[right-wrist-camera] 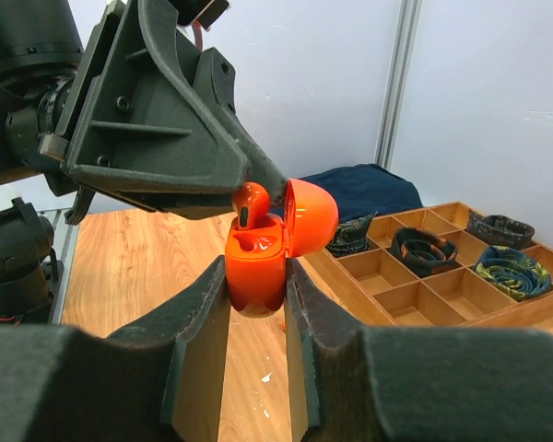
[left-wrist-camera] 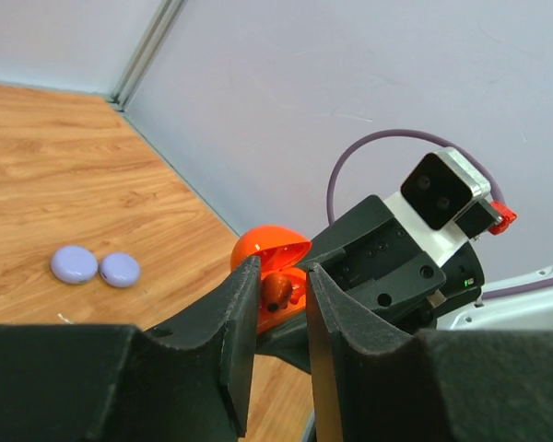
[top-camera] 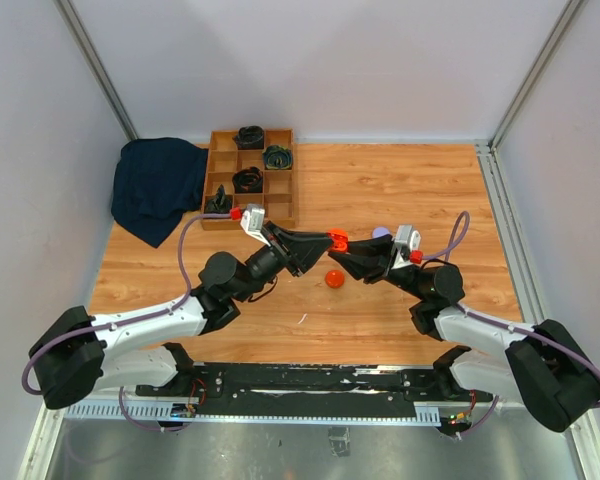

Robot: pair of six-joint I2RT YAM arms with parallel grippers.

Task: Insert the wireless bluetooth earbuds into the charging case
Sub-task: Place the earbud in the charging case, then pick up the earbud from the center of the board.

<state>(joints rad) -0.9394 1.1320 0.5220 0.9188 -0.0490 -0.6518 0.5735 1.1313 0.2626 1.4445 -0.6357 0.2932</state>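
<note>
Lying closest to the arm bases, a round orange piece (top-camera: 334, 278) sits alone on the wooden table (top-camera: 400, 330), just on the near side of where the two arms meet. Above it, lifted off the table, the right pincer (right-wrist-camera: 256, 287) is clamped on the lower half of the orange case (right-wrist-camera: 256, 258), one finger on each side. The case's lid (right-wrist-camera: 311, 216) is hinged back and open.

The left pincer (left-wrist-camera: 281, 276) comes in from the other side with an orange earbud (right-wrist-camera: 251, 198) between its fingertips. The earbud's dark tip points down at the mouth of the case, just above a hollow. The fingers stand close on either side of it, but I cannot tell whether they pinch it or have let it loose.

Past the pincers, two lilac discs (left-wrist-camera: 74, 264) lie touching on the table. At the far edge are a wooden tray (top-camera: 292, 190) with dark rolled things (top-camera: 246, 180) in its compartments, and beside it a dark blue cloth (top-camera: 158, 185).

As I judge it, the task is partway through. This earbud is at the case but not seated, and the hollow in view looks unfilled. I see no second earbud anywhere. Pressing this one home, fitting its partner and perhaps closing the lid are left.
</note>
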